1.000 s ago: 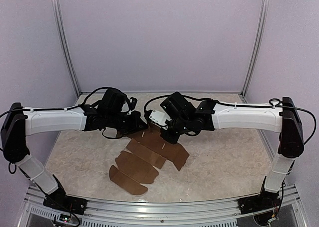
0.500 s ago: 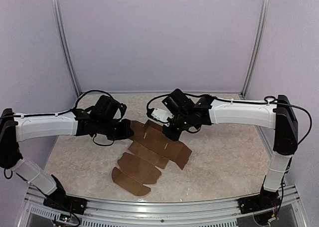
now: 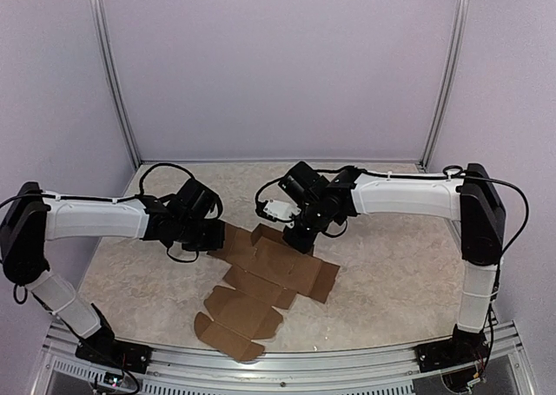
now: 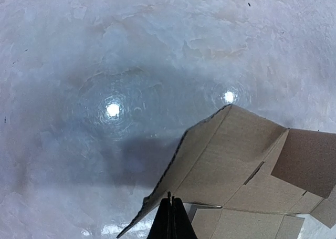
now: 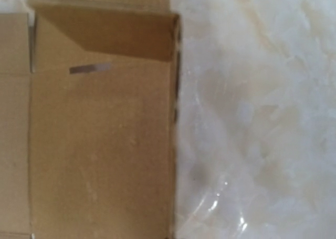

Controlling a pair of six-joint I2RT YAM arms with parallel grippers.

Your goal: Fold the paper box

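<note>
Paper box (image 3: 265, 278), plain brown die-cut cardboard sheet with flaps and creases: unfolded, mid-table on beige marbled tabletop (image 3: 391, 282), lying diagonally from near-left to far-right. Far-left flap lifted off surface, far edge flap bent up. Left black two-finger gripper (image 4: 170, 207): fingers pressed together, tips at lifted flap's edge, grip on cardboard unclear. Right black gripper (image 3: 297, 236): closed, low over sheet's far edge, contact unclear.

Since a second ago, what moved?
The left hand pulled back to the left. The box slid a little nearer. The right hand stayed at the box's far edge. Both hands stayed shut, and the box is still not folded.
</note>
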